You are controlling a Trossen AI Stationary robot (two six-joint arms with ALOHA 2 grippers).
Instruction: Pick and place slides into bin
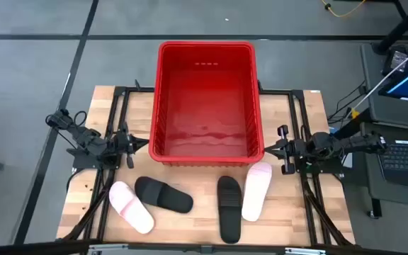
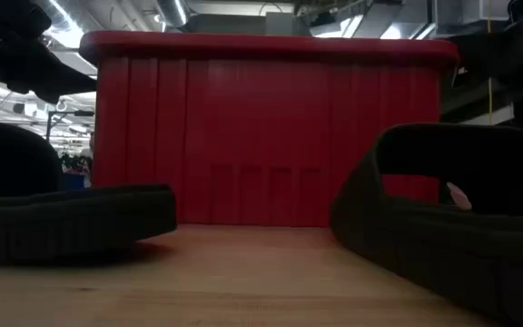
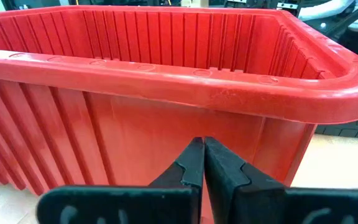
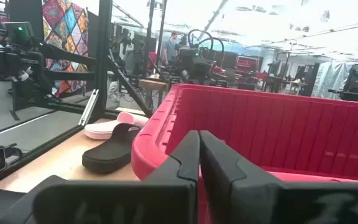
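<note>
Red bin is empty; all four slides lie on the table near it. My left gripper and right gripper are both clenched, holding nothing.

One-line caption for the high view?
Empty red bin, four slides on the table in front, left gripper and right gripper shut alongside.
</note>
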